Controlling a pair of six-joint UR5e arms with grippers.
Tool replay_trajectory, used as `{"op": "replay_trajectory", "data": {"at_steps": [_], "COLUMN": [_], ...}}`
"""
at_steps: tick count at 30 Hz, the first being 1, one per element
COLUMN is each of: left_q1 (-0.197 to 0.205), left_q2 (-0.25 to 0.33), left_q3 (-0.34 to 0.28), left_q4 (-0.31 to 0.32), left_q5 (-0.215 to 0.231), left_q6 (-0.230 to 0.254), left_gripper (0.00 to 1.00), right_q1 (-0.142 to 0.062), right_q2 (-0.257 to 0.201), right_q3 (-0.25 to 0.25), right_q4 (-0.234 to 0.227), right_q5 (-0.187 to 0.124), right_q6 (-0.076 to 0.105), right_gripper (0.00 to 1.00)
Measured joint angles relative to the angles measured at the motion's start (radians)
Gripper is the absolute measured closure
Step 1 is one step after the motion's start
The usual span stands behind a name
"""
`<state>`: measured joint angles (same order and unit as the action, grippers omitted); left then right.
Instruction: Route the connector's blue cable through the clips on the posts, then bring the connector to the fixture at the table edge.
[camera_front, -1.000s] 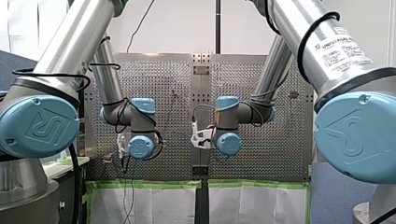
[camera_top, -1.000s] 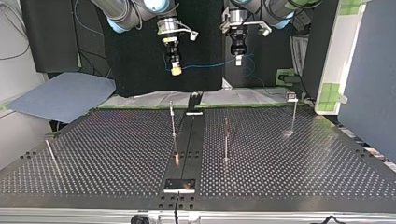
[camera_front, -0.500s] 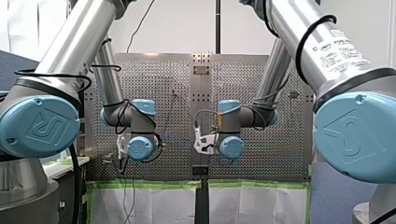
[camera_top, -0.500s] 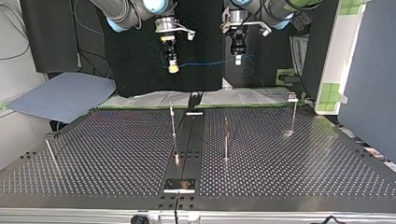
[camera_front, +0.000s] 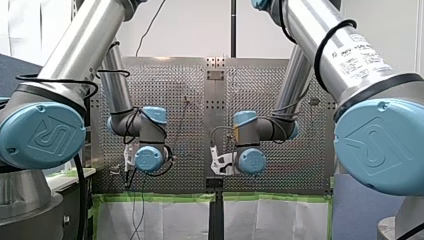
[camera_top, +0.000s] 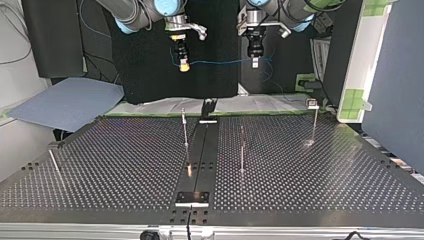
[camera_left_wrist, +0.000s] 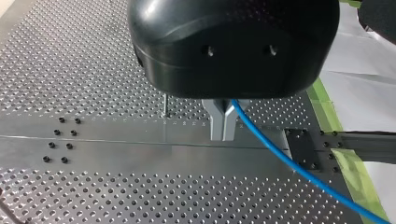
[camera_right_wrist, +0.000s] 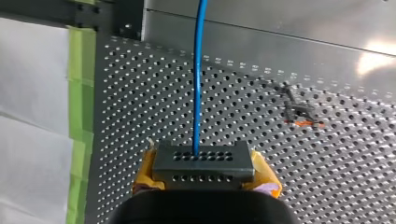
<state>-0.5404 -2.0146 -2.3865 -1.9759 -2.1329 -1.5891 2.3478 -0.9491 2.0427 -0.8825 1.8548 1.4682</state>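
The connector (camera_right_wrist: 204, 161) was pinched between the yellow pads of my right gripper (camera_top: 184, 65), aloft beyond the far edge of the counter (camera_top: 125, 165) in the top view. Its blue cable (camera_top: 220, 62) ran level, left to right in that view, to my left gripper (camera_top: 255, 62), whose metal fingers (camera_left_wrist: 223, 122) were pressed together on it. The posts (camera_top: 185, 127) stood lower and nearer, with the span crosswise above them. The coming move was judged to be a descent toward them.
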Motion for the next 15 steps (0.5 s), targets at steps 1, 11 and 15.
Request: {"op": "replay_trajectory", "data": {"at_steps": [1,11,15], "left_q1": [0.0,0.0,0.0], "left_q2": [0.0,0.028,0.059], "left_q3": [0.0,0.016,0.03], "left_q4": [0.0,0.009,-0.016], "left_q5": [0.0,-0.002,-0.004], "left_q6": [0.0,-0.018,-0.047], "left_gripper": [1.0,1.0,1.0], "right_q1": [0.0,0.003,0.008], "right_q2": [0.0,-0.021,-0.059], "right_q3": [0.0,-0.024,-0.053], "right_q4": [0.004,0.02,0.035], "right_q5": [0.0,0.0,-0.003], "right_q6": [0.0,0.011,0.046], "right_gripper": [1.0,1.0,1.0]}}
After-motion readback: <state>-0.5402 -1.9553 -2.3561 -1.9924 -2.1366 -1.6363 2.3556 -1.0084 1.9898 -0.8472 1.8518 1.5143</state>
